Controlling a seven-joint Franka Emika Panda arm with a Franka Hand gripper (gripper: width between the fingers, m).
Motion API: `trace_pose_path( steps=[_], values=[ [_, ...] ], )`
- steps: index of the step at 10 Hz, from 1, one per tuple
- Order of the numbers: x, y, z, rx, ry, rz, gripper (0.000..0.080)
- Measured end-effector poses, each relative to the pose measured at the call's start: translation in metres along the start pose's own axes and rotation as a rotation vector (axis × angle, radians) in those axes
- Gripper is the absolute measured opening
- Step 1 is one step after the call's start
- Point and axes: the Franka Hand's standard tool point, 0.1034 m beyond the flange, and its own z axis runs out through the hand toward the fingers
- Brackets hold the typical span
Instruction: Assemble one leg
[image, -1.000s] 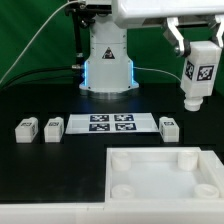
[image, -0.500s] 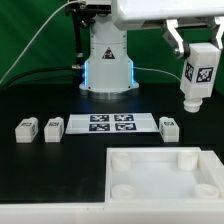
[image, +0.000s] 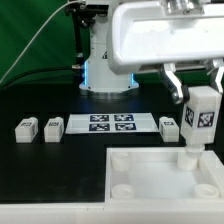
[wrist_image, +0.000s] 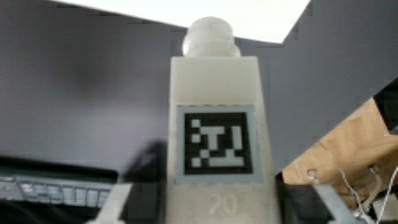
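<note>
My gripper is shut on a white leg with a square tag on its face, held upright. The leg's lower peg hangs just above the far right corner socket of the large white square panel. In the wrist view the held leg fills the middle, its round peg pointing away, with dark fingers on both sides of it. Three more legs lie on the black table: two at the exterior view's left and one at its right.
The marker board lies flat between the loose legs. The robot base stands behind it. The panel has round sockets at its corners.
The gripper with the leg has come down and toward the camera, from high at the right to just above the panel's far right socket.
</note>
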Motion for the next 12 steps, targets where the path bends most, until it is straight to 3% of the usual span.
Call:
trace_pose_path(
  steps=[5,10,12],
  values=[
    [-0.022,-0.013,0.033,0.025,-0.028,0.008,0.0292],
    [-0.035,-0.015,0.053,0.031,-0.037,0.019,0.0292],
    [-0.036,-0.017,0.052,0.029,-0.027,0.020,0.0292]
  ],
)
